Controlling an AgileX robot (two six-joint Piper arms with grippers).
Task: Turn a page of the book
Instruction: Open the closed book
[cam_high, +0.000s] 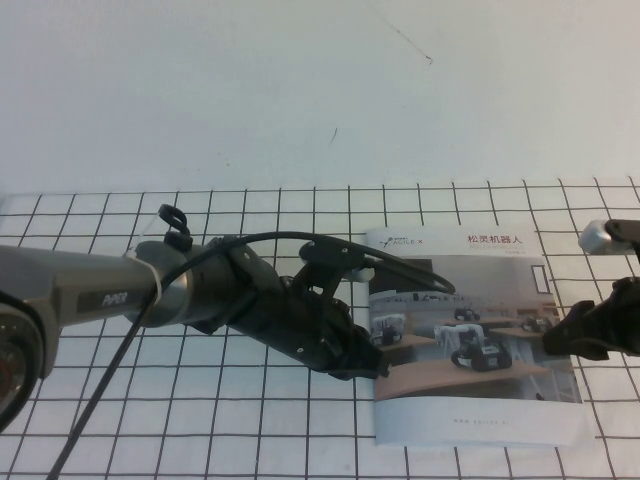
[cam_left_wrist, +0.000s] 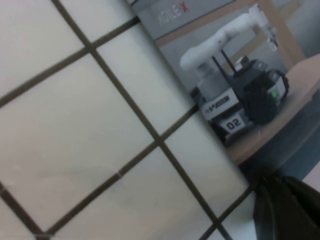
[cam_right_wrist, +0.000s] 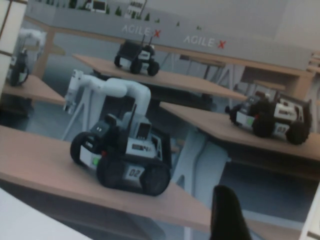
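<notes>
Book closed, page flat, between left gripper at spine edge and right gripper at opposite edge; finger spread unclear on both.

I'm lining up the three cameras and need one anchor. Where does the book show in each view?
High view: the book lies closed, cover up, between the left gripper at its left edge and the right gripper at its right edge.
Left wrist view: book fills the upper right.
Right wrist view: its cover fills the frame.
Shared landmark: the wheeled robot numbered 02.
</notes>
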